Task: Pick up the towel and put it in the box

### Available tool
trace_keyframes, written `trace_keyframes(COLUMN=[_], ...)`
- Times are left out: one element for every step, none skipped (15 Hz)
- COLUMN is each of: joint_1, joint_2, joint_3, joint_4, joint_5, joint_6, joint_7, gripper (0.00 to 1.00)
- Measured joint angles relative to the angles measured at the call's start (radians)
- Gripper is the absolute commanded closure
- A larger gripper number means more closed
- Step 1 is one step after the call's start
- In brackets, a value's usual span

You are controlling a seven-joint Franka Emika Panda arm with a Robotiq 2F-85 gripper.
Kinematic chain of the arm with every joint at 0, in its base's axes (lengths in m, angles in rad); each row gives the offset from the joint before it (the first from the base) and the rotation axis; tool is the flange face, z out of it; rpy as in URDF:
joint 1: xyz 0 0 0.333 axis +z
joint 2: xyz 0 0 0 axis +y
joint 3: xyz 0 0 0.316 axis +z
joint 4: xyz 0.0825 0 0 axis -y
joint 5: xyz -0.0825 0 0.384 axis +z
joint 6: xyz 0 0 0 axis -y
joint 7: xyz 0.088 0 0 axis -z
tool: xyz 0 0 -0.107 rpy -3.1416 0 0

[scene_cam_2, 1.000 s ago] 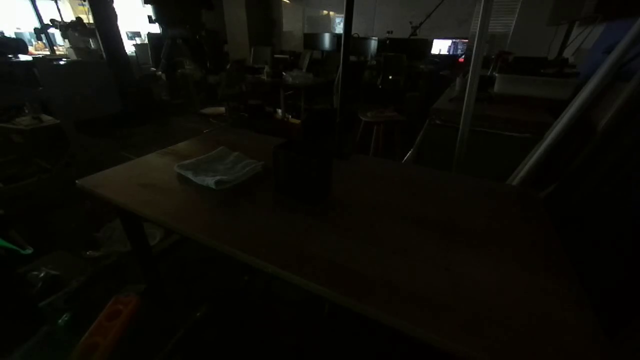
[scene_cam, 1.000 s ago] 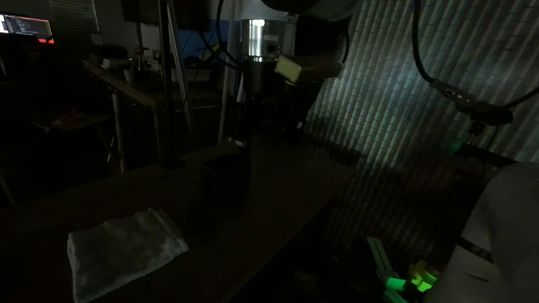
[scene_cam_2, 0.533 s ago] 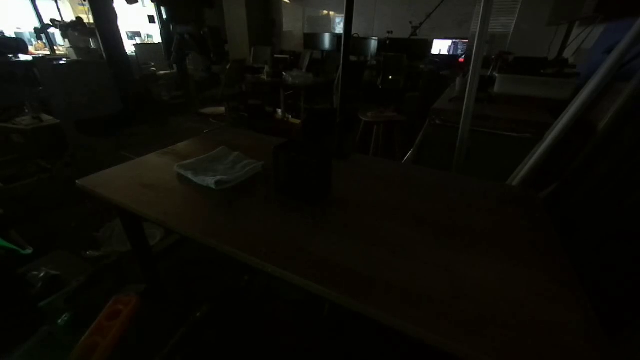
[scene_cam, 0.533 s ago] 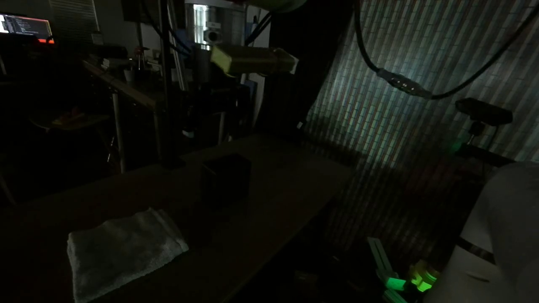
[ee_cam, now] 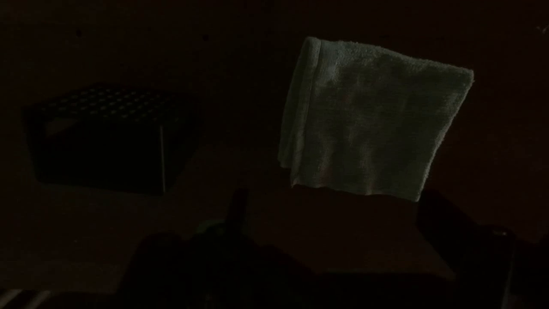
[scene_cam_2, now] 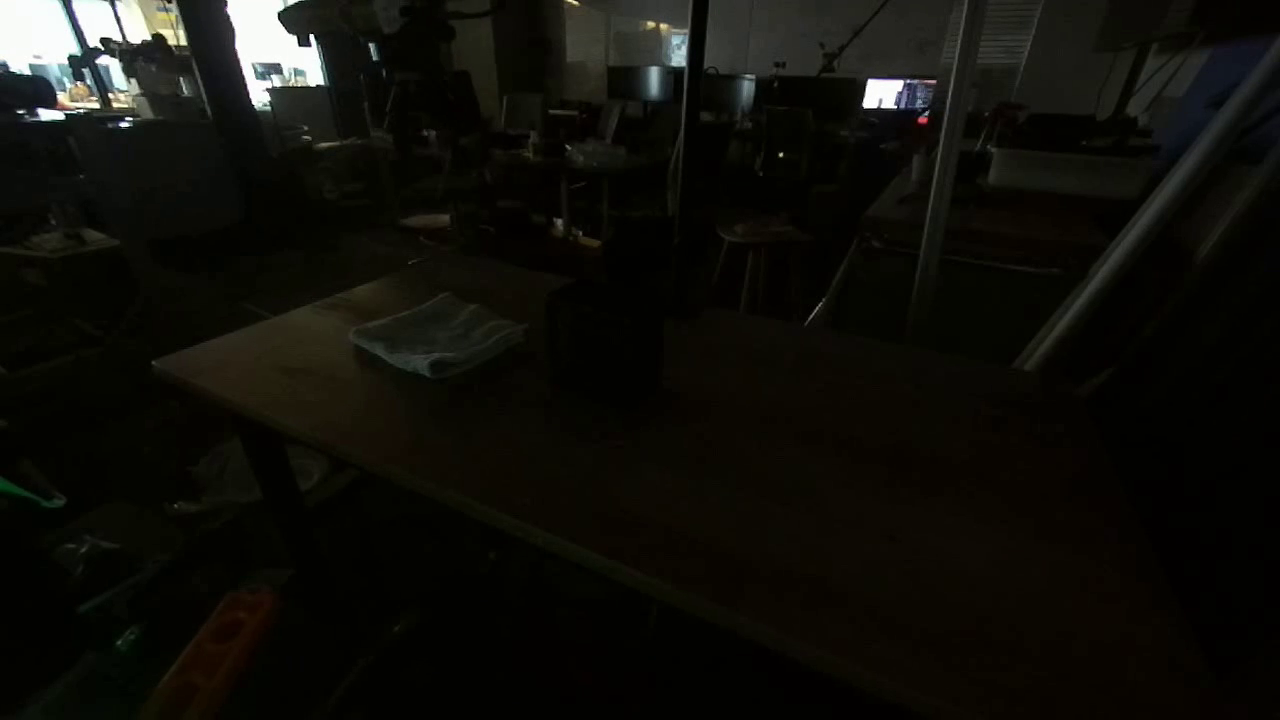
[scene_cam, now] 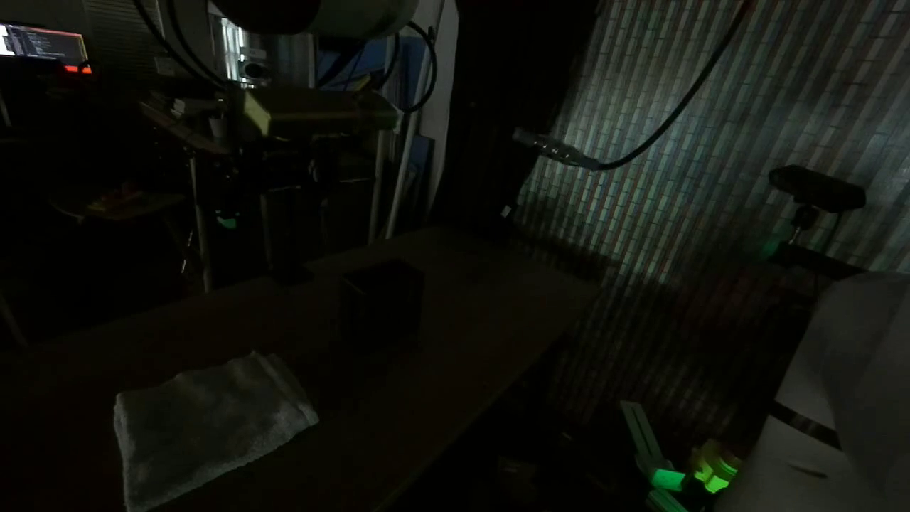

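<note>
Towel (ee_cam: 373,120) greyish, fuzzy-edged, folded, lying on table (scene_cam_2: 800,470).

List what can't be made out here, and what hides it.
Box, all views: darkness hides whether it holds anything.
Towel, wrist view: its top layer hides the underside.
Jaws, both exterior views: too dark to trace; the wrist view shows them apart.
Arm, an exterior view: top edge cuts it off.
Screen, an exterior view: left edge cuts it; writing too small.
</note>
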Motion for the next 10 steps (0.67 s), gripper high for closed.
trace_keyframes(joint_1=[0.004, 0.010, 0.015, 0.021, 0.028, 0.036, 0.045, 0.056, 0.067, 0.078], joint_2=[0.033, 0.068, 0.104, 0.140, 0.176, 0.212, 0.247, 0.280, 0.311, 0.341], joint_3=[0.000, -0.002, -0.005, -0.007, -0.010, -0.013, -0.016, -0.020, -0.024, -0.027], joint_4=[0.025, 0.049, 0.073, 0.097, 0.121, 0.146, 0.172, 0.195, 0.217, 0.237], joint_5=[-0.010, -0.016, -0.017, -0.017, -0.017, -0.017, -0.017, -0.017, -0.017, -0.017], joint_6=[0.004, 0.009, 0.016, 0.023, 0.032, 0.037, 0.040, 0.043, 0.046, 0.051], joint_7=[0.001, 0.001, 0.001, 0.001, 0.001, 0.001, 0.001, 0.001, 0.000, 0.000], gripper=[0.00, 0.00, 0.00, 0.00, 0.00, 0.00, 0.00, 0.00, 0.00, 0.00])
